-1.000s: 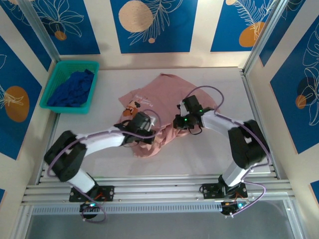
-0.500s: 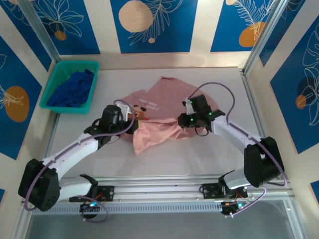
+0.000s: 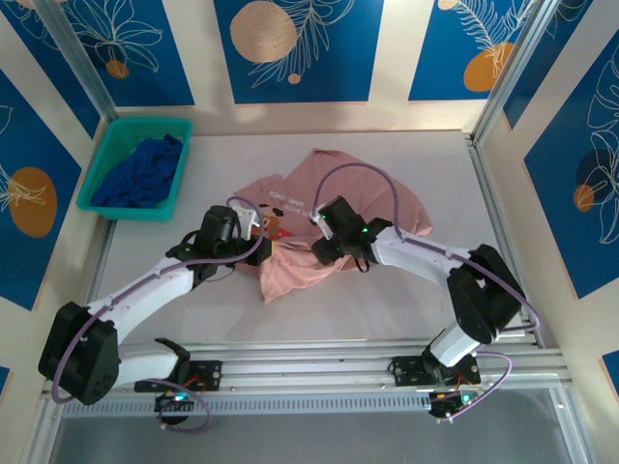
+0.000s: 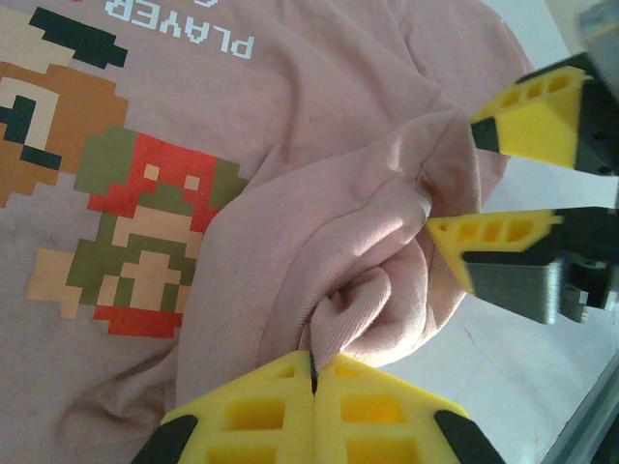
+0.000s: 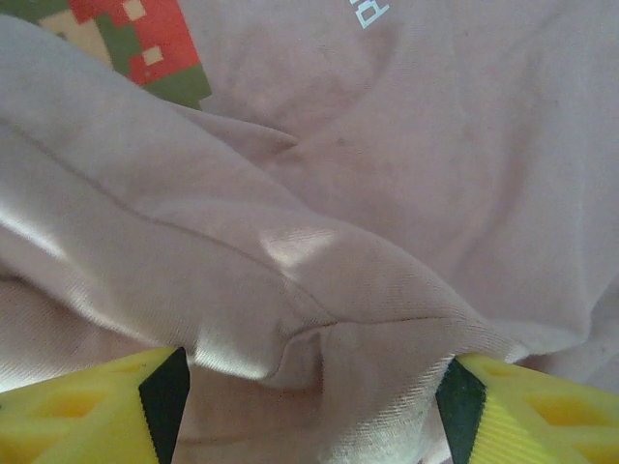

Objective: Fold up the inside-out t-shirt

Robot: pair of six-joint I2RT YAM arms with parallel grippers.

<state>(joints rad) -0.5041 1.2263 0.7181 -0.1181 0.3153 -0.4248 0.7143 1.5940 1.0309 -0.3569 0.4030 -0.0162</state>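
Between the pressed-together fingers of the left gripper (image 4: pixel 314 365), a fold of the t-shirt (image 4: pixel 319 242) was pinched. Just beside it, the right gripper (image 5: pixel 309 391) was held with jaws apart astride the same bunched fold. Beyond both, the t-shirt was spread crumpled on the table (image 3: pixel 368 302), print up.

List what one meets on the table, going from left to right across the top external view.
Green tray → left gripper → right gripper. The t-shirt lies under both grippers, so it has no clear place in the order.
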